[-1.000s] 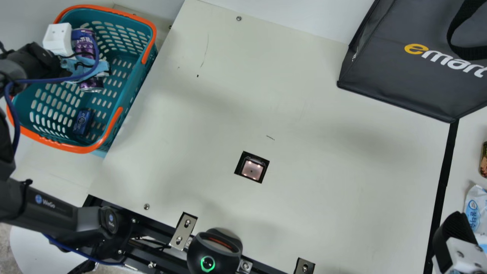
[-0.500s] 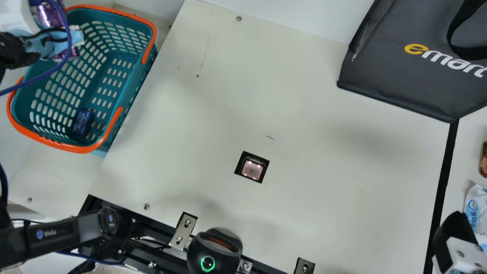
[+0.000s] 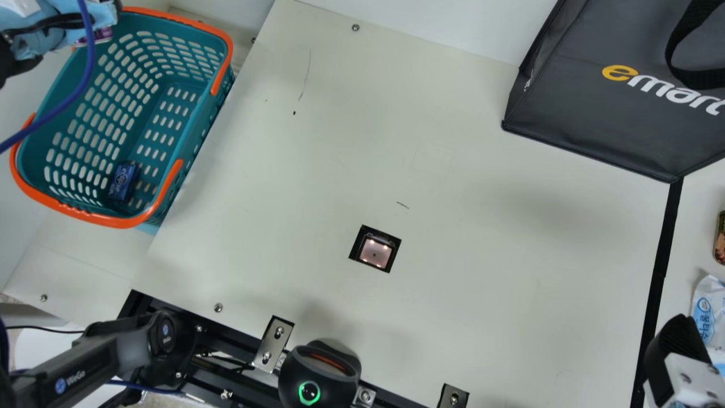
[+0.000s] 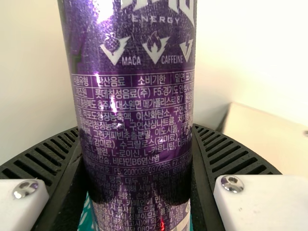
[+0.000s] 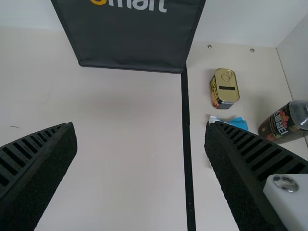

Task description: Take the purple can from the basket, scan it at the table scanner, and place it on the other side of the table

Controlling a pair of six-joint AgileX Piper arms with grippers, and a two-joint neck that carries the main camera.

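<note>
1. I have a cream table in front of me, faintly scuffed, with screws along its edges and pale walls behind.
2. The scanner sits lit in a square cut-out, and a black strip runs down the table toward my right.
3. My left gripper has the purple can pinched between its two fingers, one touching each side. The can stands lengthwise between them, its upper part rising past the fingertips.
4. In the main view, that can is at the basket's upper-left corner; I can't tell its height over the rim.
5. My right gripper is spread wide, nothing between its fingers but air, near the strip.
6. The can is shiny, metallic purple, with pale print; the fingers are black and ribbed.
7. The basket is teal with slotted walls and an orange rim, a small blue box inside.
8. The bag is dark, smooth and flat-sided.
9. Past the strip lie a rounded gold-topped tin, a crinkly packet and a dark cylinder.
</note>
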